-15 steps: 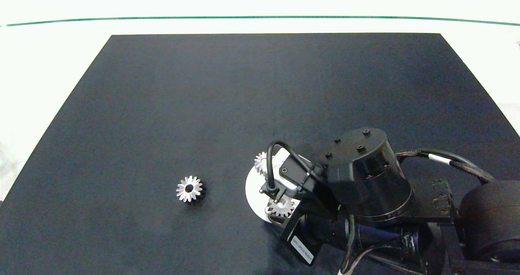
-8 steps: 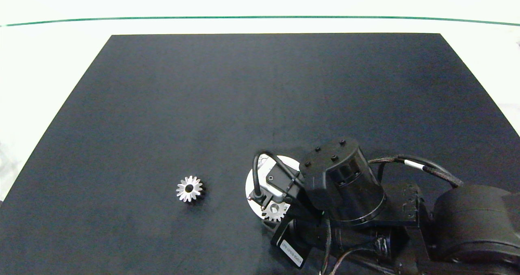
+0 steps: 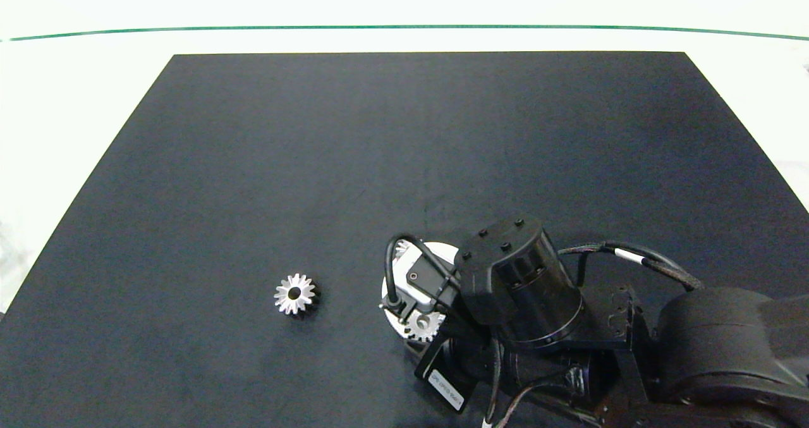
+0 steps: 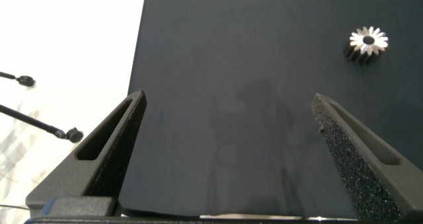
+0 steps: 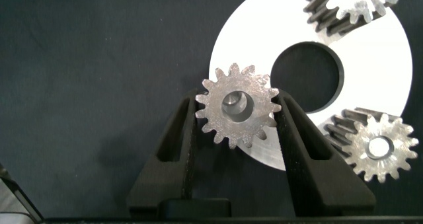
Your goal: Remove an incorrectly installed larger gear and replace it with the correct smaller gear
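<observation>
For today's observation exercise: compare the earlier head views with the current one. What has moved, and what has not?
The right arm has shifted leftward and toward the table's near edge, carrying the right claw shut on a small silver blunt-toothed metal gear at the edge of the white round disc. The silver starburst gear with long pointed teeth stayed put on the black mat, as did the disc.

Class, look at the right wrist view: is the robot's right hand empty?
No: the right hand grips a small silver metal spur gear between its two black fingers, over the white disc's edge.
</observation>
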